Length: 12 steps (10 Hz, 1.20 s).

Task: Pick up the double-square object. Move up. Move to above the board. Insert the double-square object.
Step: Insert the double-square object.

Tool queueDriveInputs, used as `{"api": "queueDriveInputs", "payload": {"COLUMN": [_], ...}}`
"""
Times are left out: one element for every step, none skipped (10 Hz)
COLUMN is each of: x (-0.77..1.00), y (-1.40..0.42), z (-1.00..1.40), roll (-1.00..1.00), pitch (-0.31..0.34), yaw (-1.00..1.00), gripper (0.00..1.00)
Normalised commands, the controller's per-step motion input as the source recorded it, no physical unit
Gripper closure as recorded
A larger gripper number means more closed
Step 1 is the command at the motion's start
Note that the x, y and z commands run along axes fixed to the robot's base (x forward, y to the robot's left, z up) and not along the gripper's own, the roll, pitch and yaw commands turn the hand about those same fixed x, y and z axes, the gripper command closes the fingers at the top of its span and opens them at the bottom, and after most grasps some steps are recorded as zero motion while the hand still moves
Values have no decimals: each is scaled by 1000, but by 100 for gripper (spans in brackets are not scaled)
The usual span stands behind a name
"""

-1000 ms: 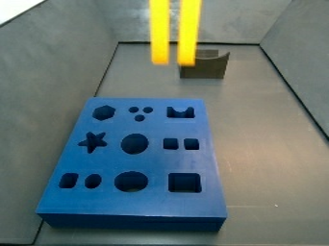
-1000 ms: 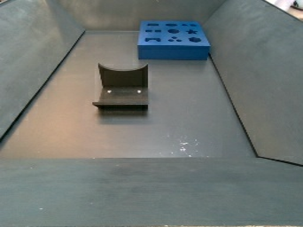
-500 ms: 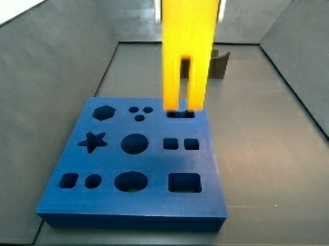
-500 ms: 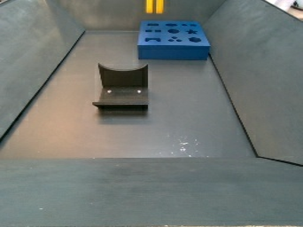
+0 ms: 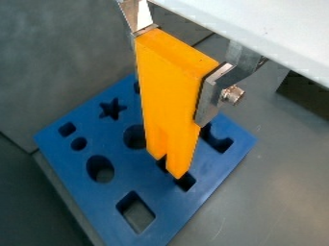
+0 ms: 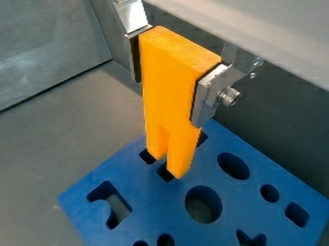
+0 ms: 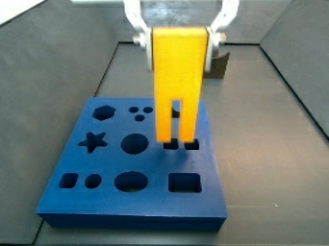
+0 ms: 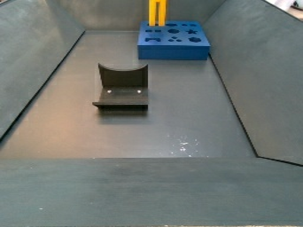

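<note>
Since half a second ago the yellow block (image 7: pixel 179 86) has moved from above the notch-shaped hole to the pair of small square holes, and the gripper (image 7: pixel 179 29) has dropped into a side view. The block stands upright, its two prongs above the board, not yet in those two holes.

One block, one blue board (image 7: pixel 77 188) and one dark holder (image 8: pixel 120 87) are in the scene. In a side view the board shows thirteen holes: a star, circles, rounded shapes, a notched one and three squares. From left to right there, the star and small round holes lie left of the block, the prongs meet the twin squares near the middle, and the large square hole sits toward the near right corner.

In both wrist views the silver jaws pinch the upper part of the block from opposite sides, a bolt showing on one finger (image 5: pixel 216 91), (image 6: pixel 213 90). The block (image 5: pixel 171 101), (image 6: pixel 172 96) hangs over the board (image 5: pixel 67 178), (image 6: pixel 103 216).

In a side view the holder stands alone mid-table (image 8: pixel 178 133), well apart from the board (image 8: pixel 174 49) and the block (image 8: pixel 158 12) at the far end. No writing or labels can be read.
</note>
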Motion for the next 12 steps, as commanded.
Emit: {"api": "queueDriveInputs", "payload": {"x": [306,69,0,23,311,217,0,0,-23,-163,-174,-149], "y": [-3,0,0,11,194,171,-17,-91,-200,-177,-169,-77], "z": [-217,-180,-37,0,-123,-146,-57,-149,-194,-197,-197,-254], "roll": [0,29,0,0,0,0,0,0,0,20,26,50], "pitch": [0,0,0,0,47,41,0,-3,-50,-39,-50,-33], "yaw": [14,0,0,0,49,49,0,0,0,0,0,0], "gripper": [100,100,100,100,100,100,100,100,100,100,100,100]}}
